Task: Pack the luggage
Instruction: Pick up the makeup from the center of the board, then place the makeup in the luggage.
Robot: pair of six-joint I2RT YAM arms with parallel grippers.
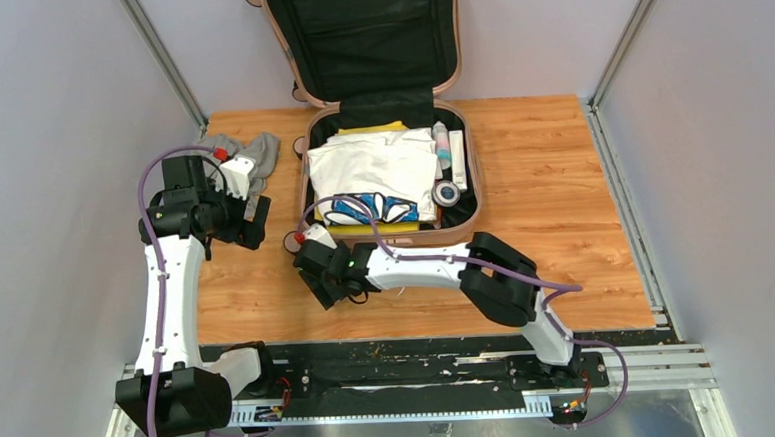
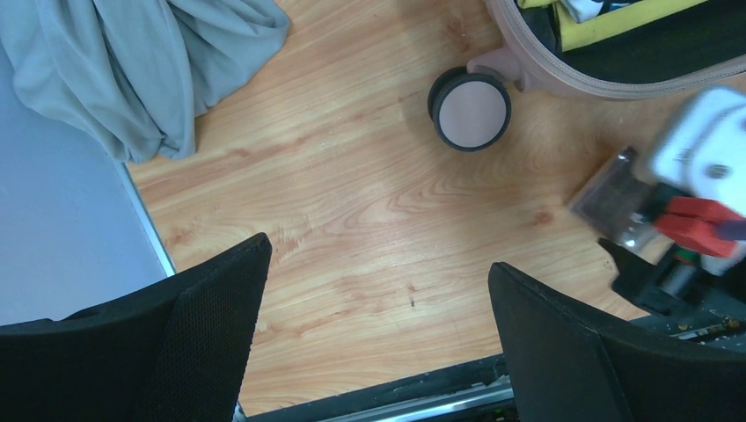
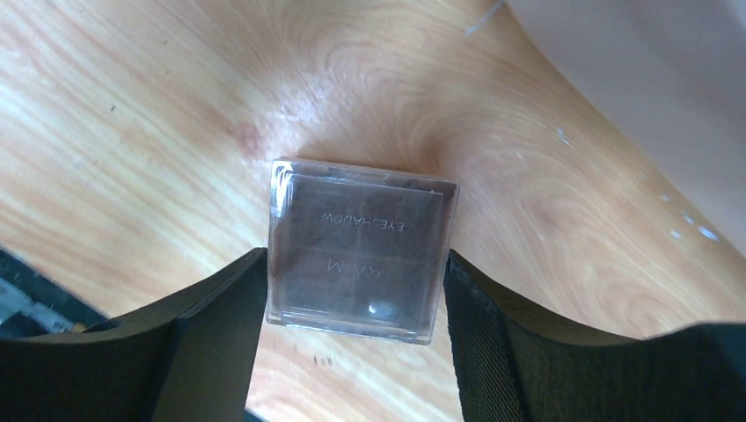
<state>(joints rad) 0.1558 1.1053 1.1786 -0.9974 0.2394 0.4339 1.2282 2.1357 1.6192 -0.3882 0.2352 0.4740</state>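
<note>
Right gripper point(image 3: 354, 294) first: I see its two black fingers point(image 3: 211, 343) closed in narrowly on a small clear eyeshadow case point(image 3: 361, 229), one pad against each side. The case sits low over the wood; whether it rests on it I cannot tell. From above, this gripper point(image 1: 312, 250) is just beside the front left corner of the luggage point(image 1: 415, 240), outside the shell.

Over to the left gripper point(image 2: 378, 259): jaws wide apart, nothing between them, only bare wood under the gap. Its camera catches a black suitcase wheel point(image 2: 471, 107) with a pink hub, and a grey cloth point(image 2: 132, 61) crumpled at the bench's far left.

The luggage lies open at the back middle of the bench point(image 1: 554, 230), pink shell, black lining, lid standing up against the rear wall. Inside I see a folded white garment point(image 1: 376, 164), a blue-and-white patterned piece point(image 1: 373, 209) in front of it, yellow fabric beneath, and a round tin point(image 1: 446, 193) with tubes point(image 1: 442, 144) along the right side.

The bench is orange-brown wood grain, boxed in by pale walls point(image 1: 49, 146) with metal rails at the corners.
</note>
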